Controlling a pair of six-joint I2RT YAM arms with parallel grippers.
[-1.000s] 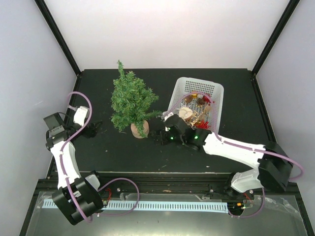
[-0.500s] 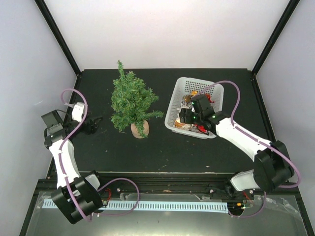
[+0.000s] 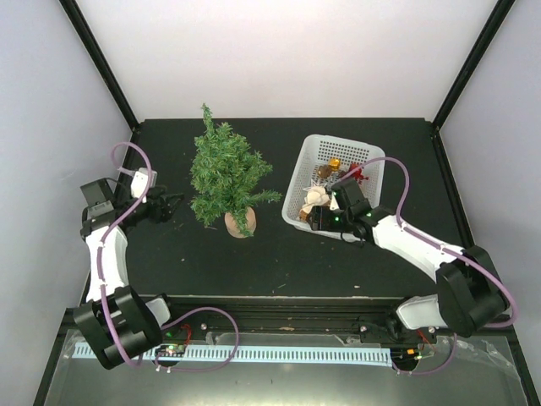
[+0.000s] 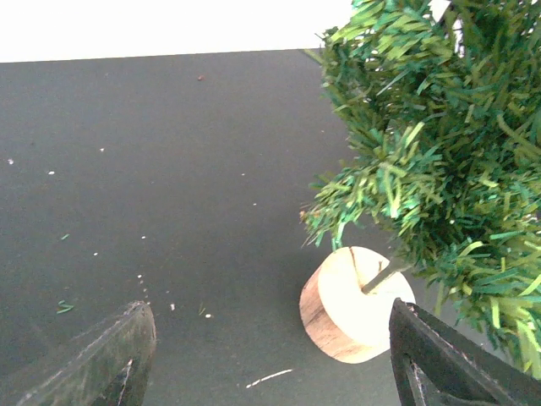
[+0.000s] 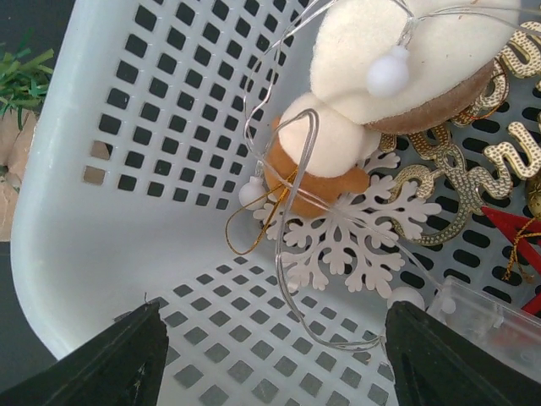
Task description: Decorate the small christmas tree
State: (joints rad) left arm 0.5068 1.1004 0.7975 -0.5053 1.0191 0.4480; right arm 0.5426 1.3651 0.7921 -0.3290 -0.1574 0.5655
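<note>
Counted one small christmas tree (image 3: 226,173), dark green and bristly on a round wooden base. Stood upright on the black counter (image 3: 279,262), long axis vertical, tip up, left of centre. Counted one white perforated plastic basket (image 3: 374,161) to its right, apart from it, holding one white snowflake ornament (image 5: 347,241). Found the left fingers (image 4: 101,359) spread wide and empty, raised well left of the base, with bare counter between. Found the right fingers (image 5: 110,364) parted over the basket's near corner, gripping nothing.
</note>
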